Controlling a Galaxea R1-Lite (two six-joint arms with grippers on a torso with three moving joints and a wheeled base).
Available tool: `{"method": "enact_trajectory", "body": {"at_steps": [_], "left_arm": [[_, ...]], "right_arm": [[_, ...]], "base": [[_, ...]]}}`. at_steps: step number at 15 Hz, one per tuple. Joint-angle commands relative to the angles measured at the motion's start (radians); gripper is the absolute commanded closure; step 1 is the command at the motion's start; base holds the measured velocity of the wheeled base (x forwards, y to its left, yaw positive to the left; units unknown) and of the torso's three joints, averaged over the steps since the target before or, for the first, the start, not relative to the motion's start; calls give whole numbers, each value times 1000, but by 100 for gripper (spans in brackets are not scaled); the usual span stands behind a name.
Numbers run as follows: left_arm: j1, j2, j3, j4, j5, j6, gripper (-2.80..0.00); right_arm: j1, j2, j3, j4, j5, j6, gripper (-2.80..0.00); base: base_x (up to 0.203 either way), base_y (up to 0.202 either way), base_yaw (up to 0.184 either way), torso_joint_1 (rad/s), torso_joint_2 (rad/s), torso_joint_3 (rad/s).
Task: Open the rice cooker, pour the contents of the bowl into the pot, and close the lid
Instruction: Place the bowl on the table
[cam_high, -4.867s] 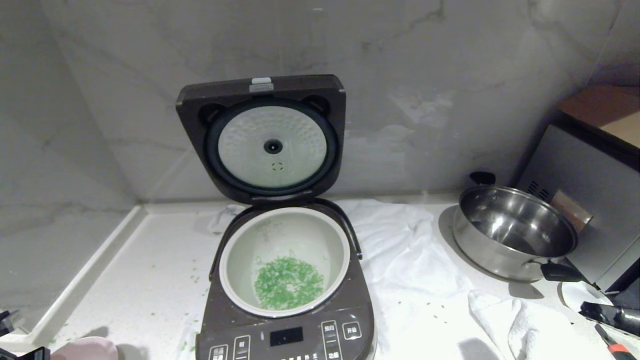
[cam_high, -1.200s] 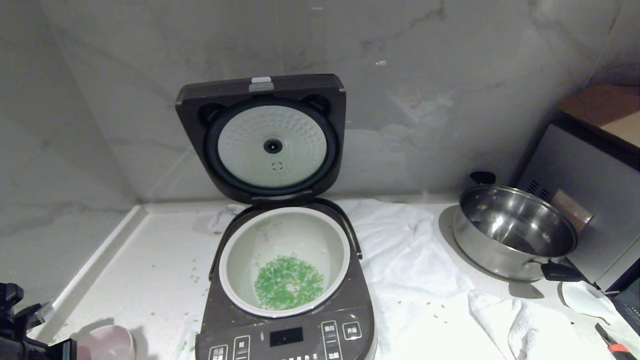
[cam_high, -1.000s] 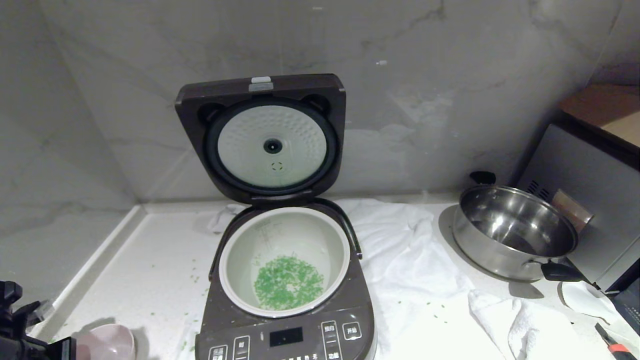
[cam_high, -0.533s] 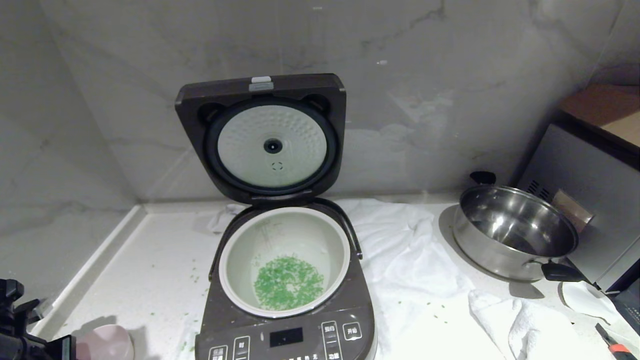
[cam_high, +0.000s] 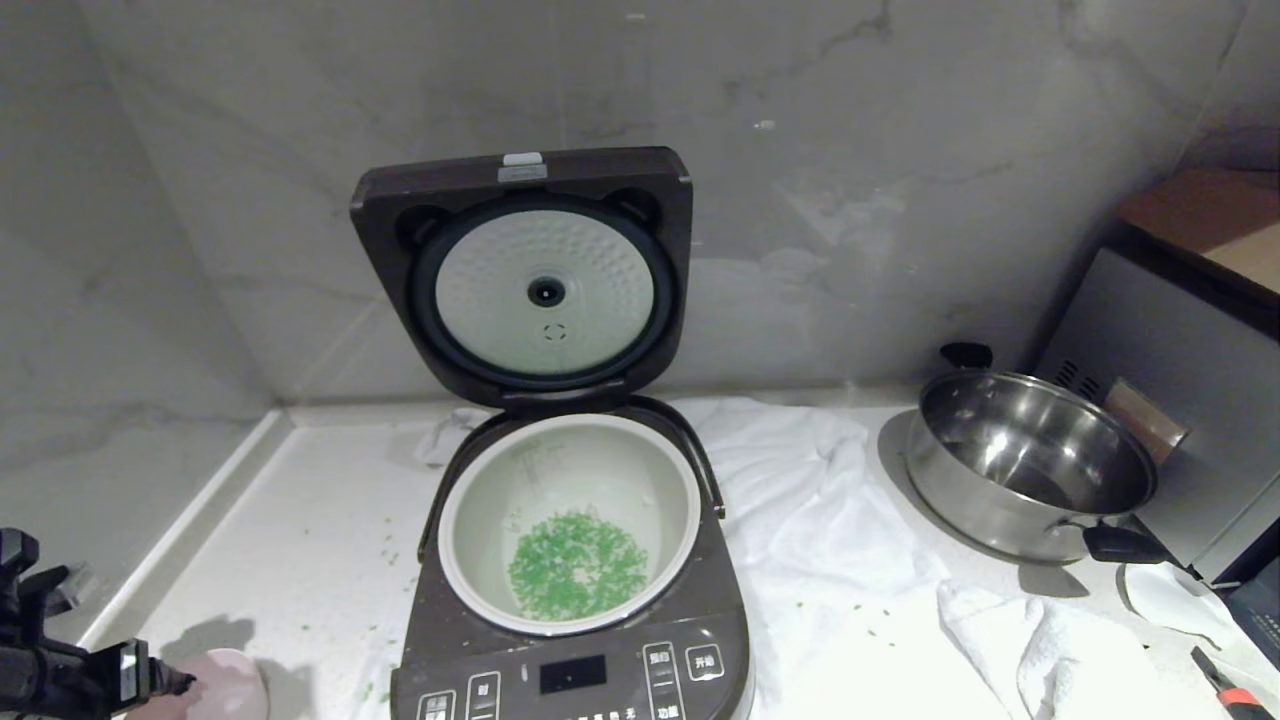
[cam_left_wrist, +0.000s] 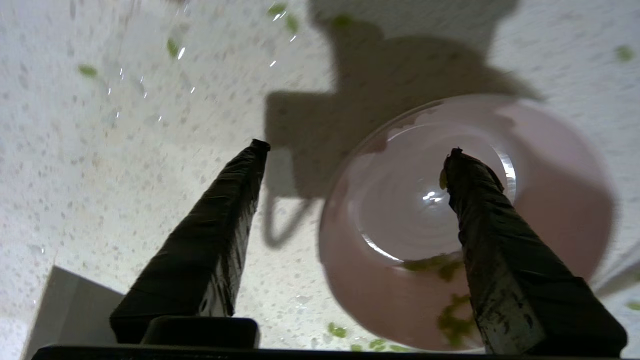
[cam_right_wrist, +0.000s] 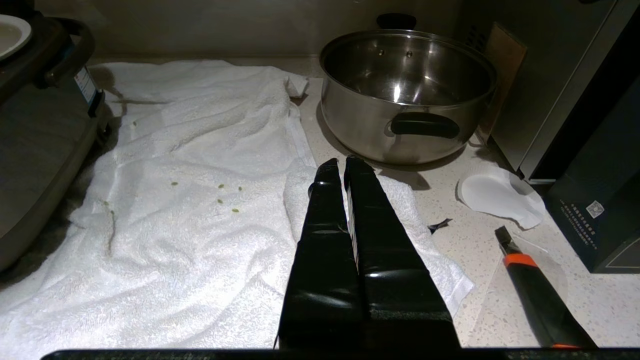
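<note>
While the small pale pink bowl, probably light and slippery, is being straddled rimwise, the left end effector is being held open.

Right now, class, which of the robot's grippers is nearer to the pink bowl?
The left gripper: it is open directly over the bowl, one finger above its inside. The right gripper is shut above the white towel, beside the steel pan.
</note>
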Motion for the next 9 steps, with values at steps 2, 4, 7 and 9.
{"method": "enact_trajectory", "body": {"at_steps": [2,4,7,9], "left_arm": [[-60,-52,-83,0,1,-43,-280],[-78,-78,-109,5,4,-53,-280],[-147,-190,-90,7,-1,-78,-280],[-214,-291,-70,6,-35,-99,-280]], "right_arm": [[0,0,2,-1,-1,11,0],[0,0,2,-1,-4,13,0],[0,1,2,-1,-4,15,0],[0,0,2,-2,-4,16,0]], "base": [[0,0,0,0,0,0],[0,0,0,0,0,0],[0,0,0,0,0,0],[0,0,0,0,0,0]]}}
